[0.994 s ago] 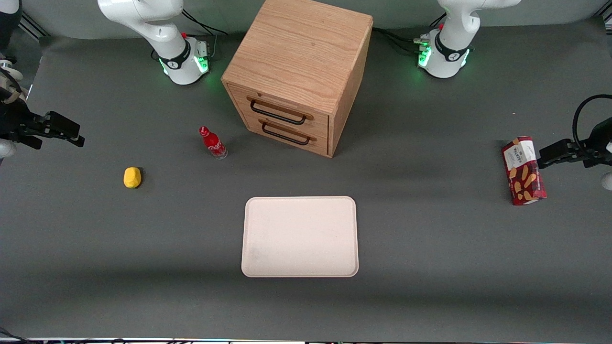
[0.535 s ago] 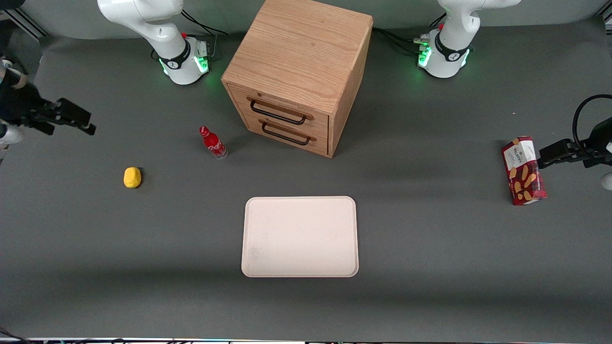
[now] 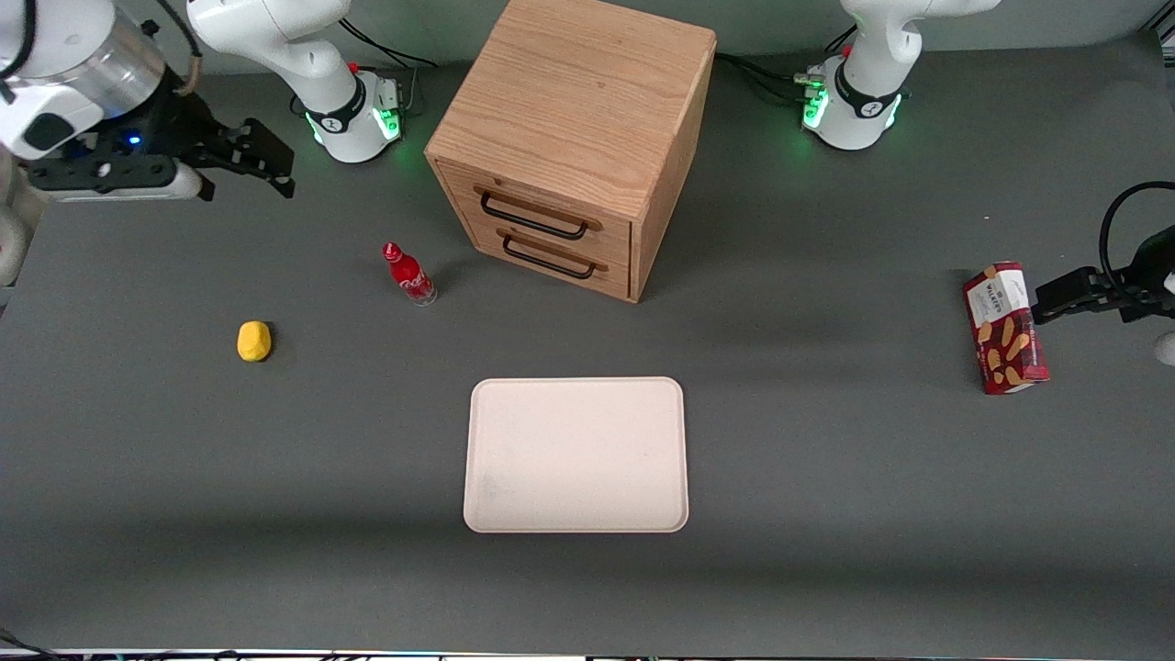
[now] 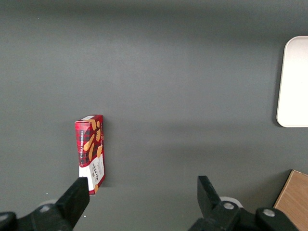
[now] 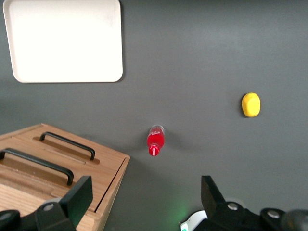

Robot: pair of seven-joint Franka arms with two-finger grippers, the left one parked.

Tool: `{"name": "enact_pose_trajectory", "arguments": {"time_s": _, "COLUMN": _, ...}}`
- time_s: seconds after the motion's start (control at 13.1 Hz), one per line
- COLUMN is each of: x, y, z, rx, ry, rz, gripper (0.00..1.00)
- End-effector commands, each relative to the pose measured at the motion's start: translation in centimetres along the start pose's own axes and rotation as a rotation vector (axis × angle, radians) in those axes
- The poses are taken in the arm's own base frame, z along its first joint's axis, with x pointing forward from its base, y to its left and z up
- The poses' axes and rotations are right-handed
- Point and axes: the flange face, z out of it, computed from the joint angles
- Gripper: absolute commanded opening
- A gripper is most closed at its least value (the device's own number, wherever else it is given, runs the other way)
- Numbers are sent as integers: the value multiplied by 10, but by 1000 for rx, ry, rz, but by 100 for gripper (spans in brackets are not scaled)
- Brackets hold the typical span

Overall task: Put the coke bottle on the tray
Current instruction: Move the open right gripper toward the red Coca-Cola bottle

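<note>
Across the grey worktop (image 3: 826, 459), biggest item is the wooden drawer cabinet (image 3: 574, 138), two dark-handled drawers facing the front camera, closed. Nearer the camera than the cabinet lies the tray (image 3: 576, 454), cream, flat, low rim, nothing on it; also seen in the right wrist view (image 5: 65, 41). Snack box (image 3: 1005, 328) lies flat toward the parked arm's end of the worktop, red with biscuit pictures, also in the left wrist view (image 4: 90, 153). End effector (image 3: 262, 165) of the right arm hangs above the worktop toward the working arm's end, near that arm's base, farther from the front camera than the bottle and well apart from it; fingers spread wide, nothing between them, both fingertips visible in the right wrist view (image 5: 144, 197). Coke bottle (image 3: 408, 274) stands upright on the worktop just beside the cabinet's drawer front, not touching it, farther from the camera than the tray and off it; red cap up in the wrist view (image 5: 155, 140). Smallest: yellow lump (image 3: 253, 341), on the worktop toward the working arm's end, apart from the bottle, nearer the camera.
</note>
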Motion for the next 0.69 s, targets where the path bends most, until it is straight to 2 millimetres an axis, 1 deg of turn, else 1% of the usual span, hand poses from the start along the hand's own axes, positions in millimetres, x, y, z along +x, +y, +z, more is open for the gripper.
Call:
{"name": "enact_pose_trajectory", "arguments": {"time_s": 0.0, "x": -30, "y": -5, "z": 22, "rx": 8, "ry": 10, "rz": -34, "gripper": 100}}
{"name": "enact_pose_trajectory", "arguments": {"time_s": 0.15, "x": -37, "y": -20, "z": 32, "rx": 0, "ry": -2, "rz": -72, "gripper": 100}}
{"name": "enact_pose_trajectory", "arguments": {"time_s": 0.31, "x": -34, "y": -20, "z": 46, "rx": -2, "ry": -1, "rz": -68, "gripper": 100}}
{"name": "enact_pose_trajectory", "arguments": {"time_s": 0.38, "x": -32, "y": -15, "z": 56, "rx": 3, "ry": 4, "rz": -59, "gripper": 100}}
{"name": "enact_pose_trajectory", "arguments": {"time_s": 0.61, "x": -31, "y": -12, "z": 111, "rx": 15, "ry": 24, "rz": -54, "gripper": 100}}
